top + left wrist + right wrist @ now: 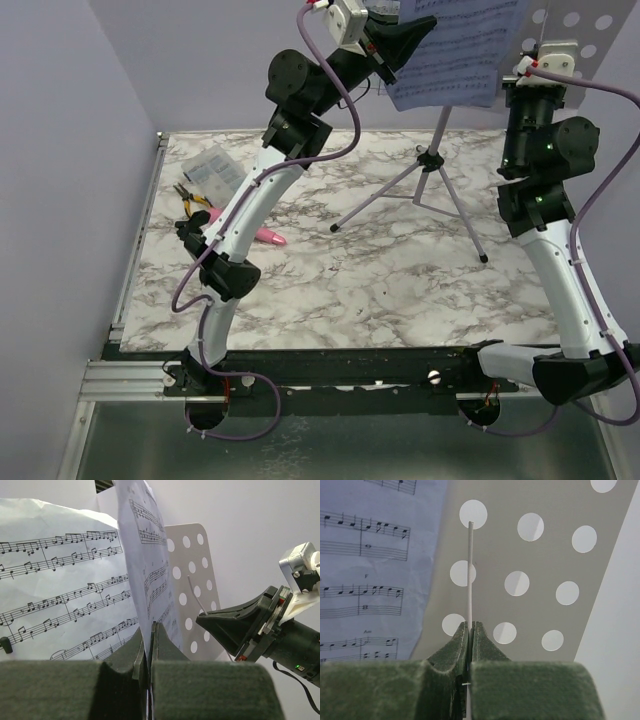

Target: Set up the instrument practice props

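The lavender perforated music-stand desk (545, 555) stands on a thin silver tripod (432, 165) at the back right of the table. Printed sheet-music pages (450, 50) lean against it. My left gripper (151, 625) is shut on the edge of one sheet-music page (145, 555), which stands edge-on in front of another page (50, 580). My right gripper (471, 624) is shut on the stand's thin white page-holder wire (470, 570), in front of the desk. A pink microphone (268, 236) lies on the marble table beside the left arm.
Orange-handled pliers (195, 200) and a clear plastic compartment box (215, 168) lie at the table's back left. The tripod legs (470, 235) spread over the marble surface (380, 290). Both arms reach high at the back, close together by the stand.
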